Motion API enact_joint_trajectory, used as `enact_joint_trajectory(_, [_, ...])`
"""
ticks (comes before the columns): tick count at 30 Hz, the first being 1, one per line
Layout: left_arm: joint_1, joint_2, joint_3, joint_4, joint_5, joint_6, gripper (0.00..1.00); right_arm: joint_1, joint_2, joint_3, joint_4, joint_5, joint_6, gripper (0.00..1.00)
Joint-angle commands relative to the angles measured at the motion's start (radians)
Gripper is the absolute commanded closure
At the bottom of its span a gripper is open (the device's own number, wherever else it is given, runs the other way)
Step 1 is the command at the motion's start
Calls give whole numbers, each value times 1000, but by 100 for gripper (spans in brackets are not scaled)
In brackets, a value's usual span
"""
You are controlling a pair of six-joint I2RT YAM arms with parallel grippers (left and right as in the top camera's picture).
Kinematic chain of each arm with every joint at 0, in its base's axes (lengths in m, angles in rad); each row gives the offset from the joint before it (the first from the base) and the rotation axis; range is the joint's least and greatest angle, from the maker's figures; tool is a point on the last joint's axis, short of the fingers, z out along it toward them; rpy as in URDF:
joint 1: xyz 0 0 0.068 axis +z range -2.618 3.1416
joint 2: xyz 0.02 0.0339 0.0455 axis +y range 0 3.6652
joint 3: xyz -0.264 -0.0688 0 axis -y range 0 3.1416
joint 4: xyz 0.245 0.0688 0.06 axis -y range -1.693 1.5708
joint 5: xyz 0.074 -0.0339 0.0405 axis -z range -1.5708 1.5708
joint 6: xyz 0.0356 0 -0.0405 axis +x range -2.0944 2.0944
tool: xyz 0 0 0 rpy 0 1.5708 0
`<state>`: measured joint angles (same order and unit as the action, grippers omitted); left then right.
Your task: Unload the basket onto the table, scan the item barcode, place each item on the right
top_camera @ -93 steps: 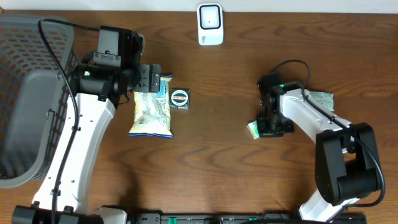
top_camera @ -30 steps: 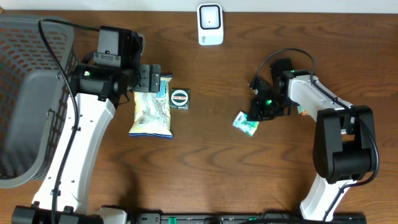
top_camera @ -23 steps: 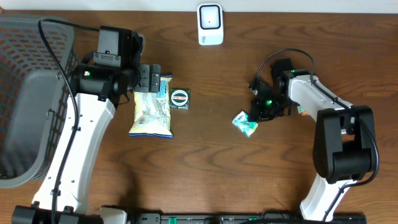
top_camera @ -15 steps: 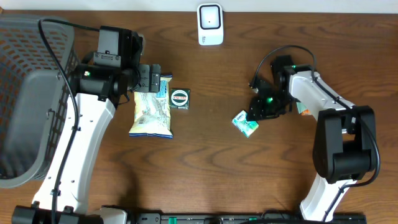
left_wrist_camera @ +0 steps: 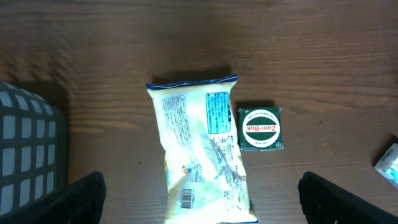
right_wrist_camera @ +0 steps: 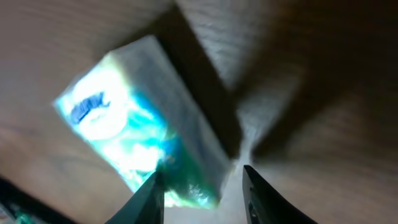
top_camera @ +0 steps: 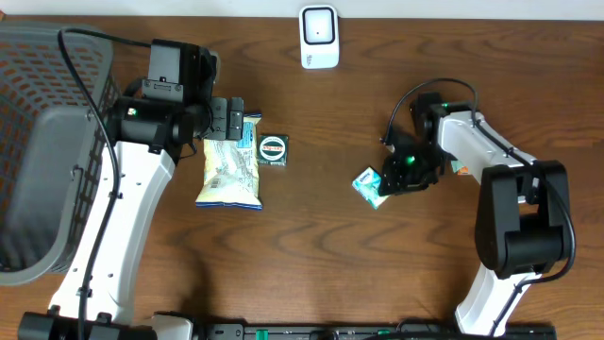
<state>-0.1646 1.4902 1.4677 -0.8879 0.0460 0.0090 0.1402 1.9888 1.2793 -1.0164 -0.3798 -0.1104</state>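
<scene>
Looks like the pick-up step, with the left gripper (top_camera: 226, 118) spread wide over the snack bag (top_camera: 230, 170) and Zam-Buk tin (top_camera: 273, 149), the teal tissue packet (top_camera: 370, 186) flat on the table at the part-open right gripper (top_camera: 392, 175), calling next for a clamp and carry to the scanner (top_camera: 319, 38).

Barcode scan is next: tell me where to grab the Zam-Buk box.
Probably best to come from above and pinch the Zam-Buk box across its far and near edges: it lies flat, label up, and the snack bag crowds another side.
</scene>
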Motion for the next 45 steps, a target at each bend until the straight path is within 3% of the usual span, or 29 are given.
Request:
enact_joint_trajectory(1, [5,0,9,-2,-6,17,2,-2,-14,-54,54,30,36,65])
enact_joint_trajectory(4, [5,0,9,-2,-6,17,2,-1,-12,-79,68,29,36,72])
enact_joint_trajectory(8, [5,0,9,-2,-6,17,3,-1,-12,-81,67,9,35,97])
enact_joint_trajectory(9, [5,0,9,-2,-6,17,2,-2,-12,-81,68,-10,35,99])
enact_joint_trajectory(15, [5,0,9,-2,-6,17,2,-4,-24,-41,61,-176,16,99])
enact_joint_trajectory(25, [5,0,9,-2,-6,17,2,-115,-151,66,-18,-779,-86,99])
enact_joint_trajectory(34, [5,0,9,-2,-6,17,3,-241,-187,67,-84,-1131,-85,99])
enact_joint_trajectory(45, [5,0,9,-2,-6,17,3,-250,-231,73,-87,-1139,-14,99])
